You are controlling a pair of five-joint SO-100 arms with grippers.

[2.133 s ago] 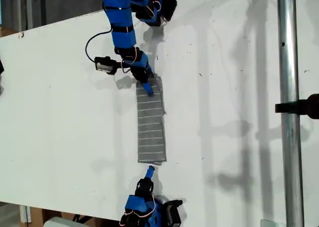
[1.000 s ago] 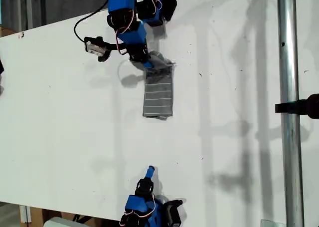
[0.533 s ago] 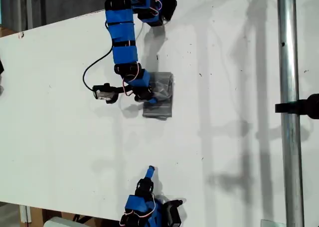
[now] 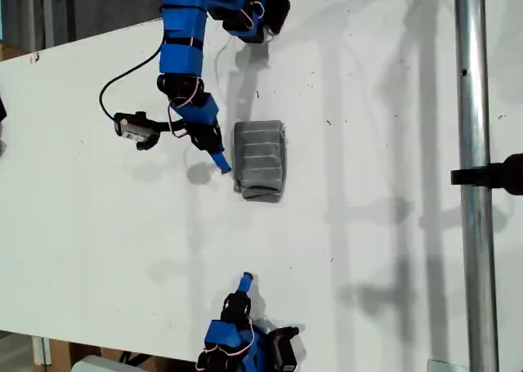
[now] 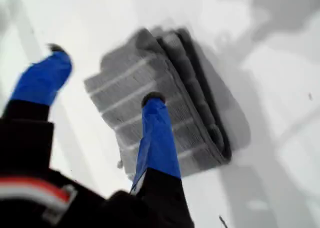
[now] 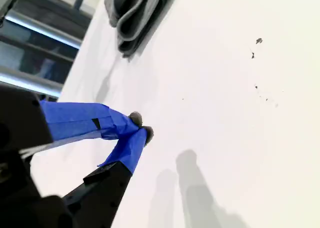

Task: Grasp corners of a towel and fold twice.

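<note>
Your towel [image 4: 260, 159] lies on the white table [image 4: 98, 225], folded into a compact stacked block in the upper middle of the exterior view, its looped edges showing as several layers in the second wrist view. My first gripper [image 4: 219, 161] hangs just beside it, on the exterior view's left, with its jaws spread wide and nothing between them; the first wrist view shows one blue finger [image 5: 157, 138] over the striped cloth and the other well off to the side. My second gripper [image 6: 137, 130] sits near the exterior view's bottom edge, well apart from the towel, fingertips pressed together and holding nothing.

Judged from the stack, both folds look done. The cloth is soft, light and limp, so expect the layers to slide or spring open if nudged. If you need to tidy it, pinch a corner through all layers rather than the top sheet alone, and keep the pull low and slow.
</note>
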